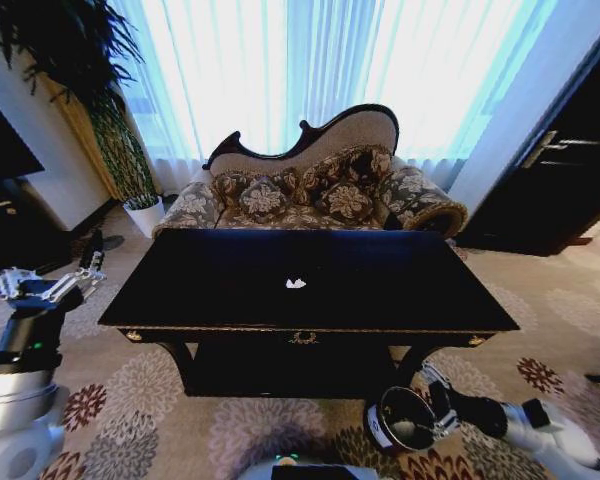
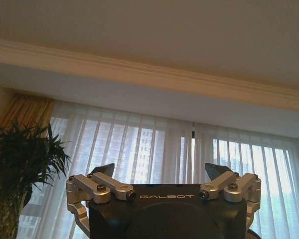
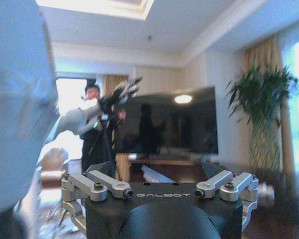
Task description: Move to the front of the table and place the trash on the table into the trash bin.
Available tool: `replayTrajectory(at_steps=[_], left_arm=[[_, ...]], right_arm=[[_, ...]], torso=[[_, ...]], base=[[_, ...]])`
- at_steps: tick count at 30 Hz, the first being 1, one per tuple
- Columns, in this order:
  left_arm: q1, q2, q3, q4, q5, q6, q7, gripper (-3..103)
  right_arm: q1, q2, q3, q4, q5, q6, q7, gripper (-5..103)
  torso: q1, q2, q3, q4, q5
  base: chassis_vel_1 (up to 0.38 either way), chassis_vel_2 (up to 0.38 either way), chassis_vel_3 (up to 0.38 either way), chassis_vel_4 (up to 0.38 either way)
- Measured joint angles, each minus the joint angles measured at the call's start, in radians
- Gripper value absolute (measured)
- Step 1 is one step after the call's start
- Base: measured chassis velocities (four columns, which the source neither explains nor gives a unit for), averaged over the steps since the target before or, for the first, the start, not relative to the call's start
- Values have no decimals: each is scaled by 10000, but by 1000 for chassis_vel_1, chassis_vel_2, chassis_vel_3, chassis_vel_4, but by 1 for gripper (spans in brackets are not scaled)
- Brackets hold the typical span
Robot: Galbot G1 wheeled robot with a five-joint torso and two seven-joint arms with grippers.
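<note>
Right gripper [image 3: 159,181] hanging low by the bin [image 1: 405,420], claw apart, nothing in it. Left gripper [image 1: 88,262] waiting at table [image 1: 180,300] corner, also apart. Paper scrap [image 1: 296,283] lying mid-table: prob. light, crushable; pinching across its bulk looks best.

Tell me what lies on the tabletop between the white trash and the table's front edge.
Nothing: in the head view, bare black tabletop runs from the white trash to the table front edge.
</note>
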Motion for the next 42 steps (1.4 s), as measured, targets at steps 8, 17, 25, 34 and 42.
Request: replayTrajectory(at_steps=[8,17,25,34,42], left_arm=[[81,18,-339,0,-393,89,-114,100],[25,-6,-342,0,-420,206,-119,100],[4,-88,-180,0,-309,284,-115,100],[-159,-194,411,0,63,442,-70,100],[-33,-411,685,1,368,413,24,100]], right_arm=[[1063,-300,-954,1436,26,-167,3668,100],[2360,-49,-2514,3920,-1226,-1833,10324,100],[3077,-83,-2794,5148,-2281,-4140,14401,100],[4117,-1029,-3057,4788,-2504,-4906,14839,100],[6355,-2593,-4472,3272,-2137,-4992,14678,100]], torso=[[2,-1,2,2,2],[1,-1,1,1,0],[1,-1,1,-1,2],[1,-1,1,2,4],[1,-1,2,3,5]], base=[[0,0,0,0],[0,0,0,0],[0,0,0,0],[0,0,0,0],[0,0,0,0]])
